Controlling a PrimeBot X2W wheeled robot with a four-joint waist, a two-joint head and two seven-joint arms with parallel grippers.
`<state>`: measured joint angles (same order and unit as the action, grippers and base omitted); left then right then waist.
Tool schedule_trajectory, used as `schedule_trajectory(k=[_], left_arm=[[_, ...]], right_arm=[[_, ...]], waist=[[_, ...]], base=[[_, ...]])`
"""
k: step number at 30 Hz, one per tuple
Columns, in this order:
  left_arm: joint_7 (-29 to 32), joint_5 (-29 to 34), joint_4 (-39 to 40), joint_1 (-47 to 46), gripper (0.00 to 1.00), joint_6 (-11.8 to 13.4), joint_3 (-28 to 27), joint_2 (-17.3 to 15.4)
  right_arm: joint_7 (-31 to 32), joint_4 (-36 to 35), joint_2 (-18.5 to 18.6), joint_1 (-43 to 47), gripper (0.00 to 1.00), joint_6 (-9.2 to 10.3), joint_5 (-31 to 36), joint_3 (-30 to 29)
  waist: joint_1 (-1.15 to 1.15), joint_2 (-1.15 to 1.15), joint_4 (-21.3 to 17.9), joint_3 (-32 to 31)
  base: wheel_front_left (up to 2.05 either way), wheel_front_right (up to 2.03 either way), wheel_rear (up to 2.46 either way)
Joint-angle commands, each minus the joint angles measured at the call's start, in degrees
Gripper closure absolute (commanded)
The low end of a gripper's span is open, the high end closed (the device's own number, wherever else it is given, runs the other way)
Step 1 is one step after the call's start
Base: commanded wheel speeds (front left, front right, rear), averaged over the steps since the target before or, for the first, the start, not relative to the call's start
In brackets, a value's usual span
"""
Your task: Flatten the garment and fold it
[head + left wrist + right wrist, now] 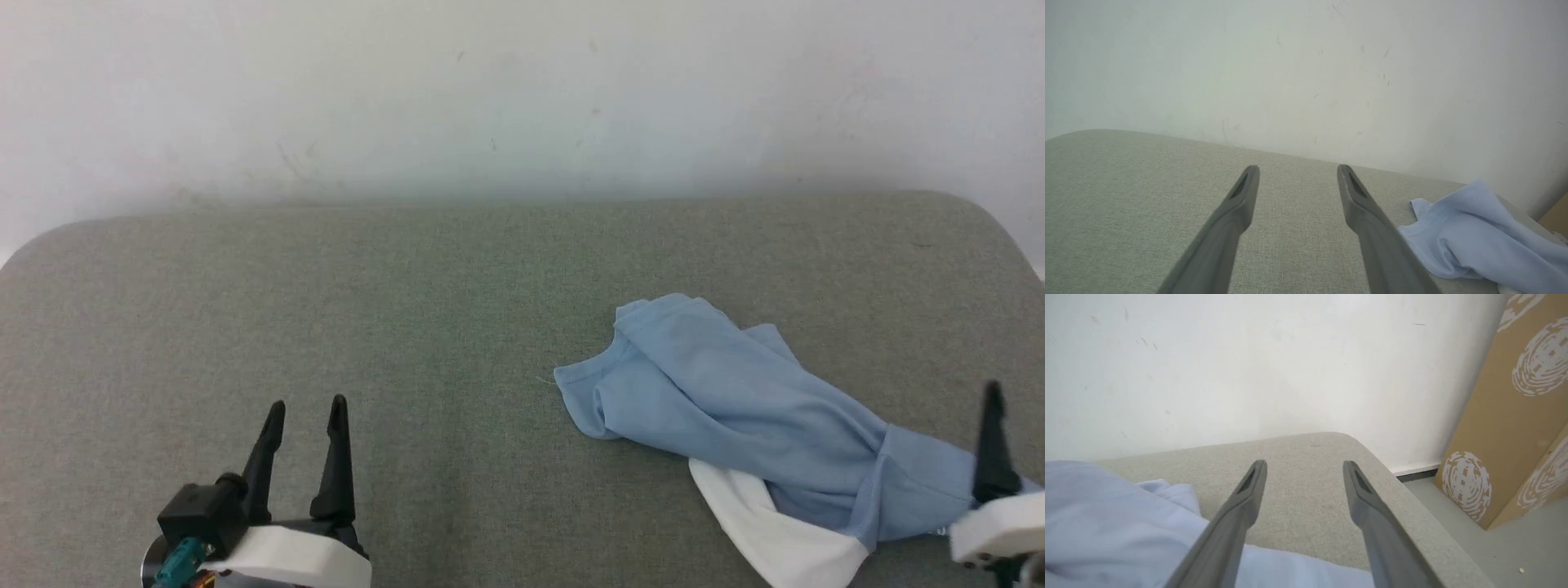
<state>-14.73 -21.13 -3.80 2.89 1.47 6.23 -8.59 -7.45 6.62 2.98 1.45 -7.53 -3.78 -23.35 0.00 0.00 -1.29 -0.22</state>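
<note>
Closest to the head camera are the two grippers at the near edge: the left gripper stands over bare grey padded surface, fingers spread with nothing between them, and the right gripper is likewise spread and empty, poised over the near right end of the garment. Its fingers do not touch the cloth.

That light blue shirt lies bunched in a long rope-like heap on the right half of the surface, well apart from the left gripper. Its long axis runs diagonally, from a hemmed opening pointing left and somewhat far, down to the near right corner, and a white part pokes out beneath the blue midway along the near side. Which end is the collar is not clear.

By the look of it the cloth is thin, light and limp: it should sag from any hold, drag its folds along and slide readily on the woven cover, with no risk of breaking. Stitched hems seem the best places to pinch, one gripper at the left opening and one at the near right end, so that the two can pull it taut along its length
</note>
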Motion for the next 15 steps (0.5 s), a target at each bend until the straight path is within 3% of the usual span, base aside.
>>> schedule_trajectory(k=[1,9,15], left_arm=[[-0.27,0.26,-0.35,0.78,0.00,-0.40,0.03,0.12],[-0.01,-0.06,-0.83,1.02,0.00,-0.07,0.24,-0.10],[1.10,0.36,-1.78,-0.01,0.00,-0.01,0.75,-0.84]], right_arm=[[-0.29,-1.66,-0.10,0.43,0.00,0.04,0.31,2.63],[2.84,-8.58,-0.10,3.94,0.00,0.04,0.10,18.25],[4.38,-12.52,-0.10,5.92,0.00,0.04,0.28,23.87]], waist=[[0.00,0.00,0.22,-0.72],[0.00,0.00,0.64,-0.85],[0.00,0.00,0.38,-0.20]], base=[[0.00,0.00,0.00],[0.00,0.00,0.00],[0.00,0.00,0.00]])
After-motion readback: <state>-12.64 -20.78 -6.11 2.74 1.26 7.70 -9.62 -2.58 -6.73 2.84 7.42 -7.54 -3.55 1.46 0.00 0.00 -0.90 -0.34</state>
